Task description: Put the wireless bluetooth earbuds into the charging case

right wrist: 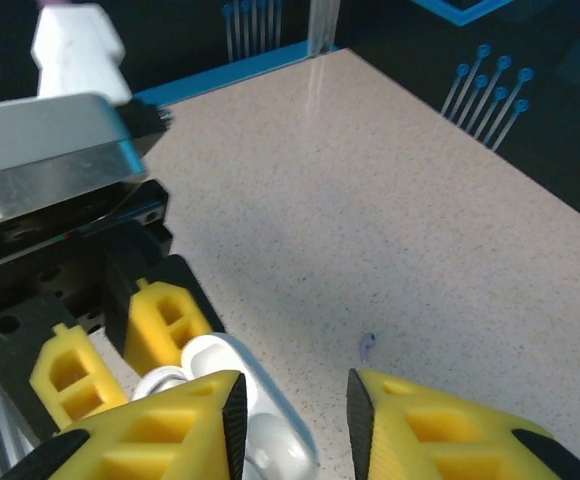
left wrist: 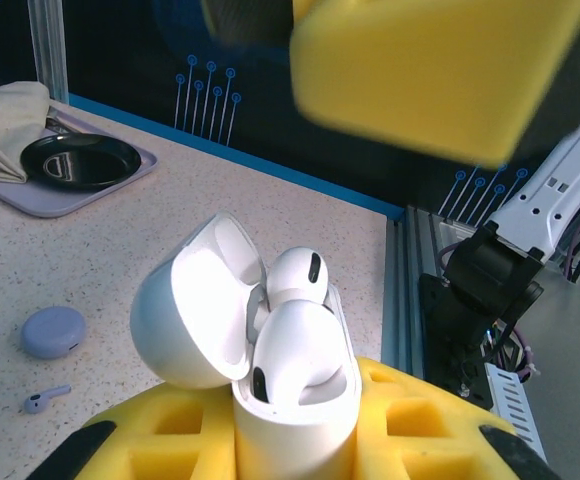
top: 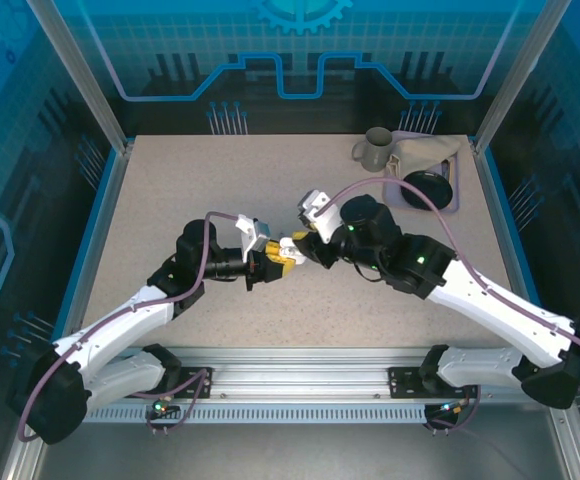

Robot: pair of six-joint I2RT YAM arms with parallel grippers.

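Where the two arms meet in the middle of the top view, I see the charging case (left wrist: 295, 420) standing up with its lid (left wrist: 185, 310) tipped open to the left. Two white earbuds (left wrist: 298, 275) sit inside it, one behind the other, with their round tops poking out. My left hand (top: 270, 258) is closed on the case, with a yellow finger pressed on each side of it at the bottom of the left wrist view. My right hand (right wrist: 292, 405) is open, with a gap between its two yellow fingers. It hangs just above the case. One of its fingers shows as a big blurry yellow block at the top of the left wrist view. One lavender earbud (left wrist: 45, 399) lies on the desk (left wrist: 270, 190) at the lower left of that view, near a round lavender disc (left wrist: 53, 332). Far off at the upper left sits a tray (left wrist: 130, 175) with a black plate (left wrist: 80, 160) and a folded cloth (left wrist: 0, 130). In the top view a mug (top: 374, 150) stands just left of the tray.
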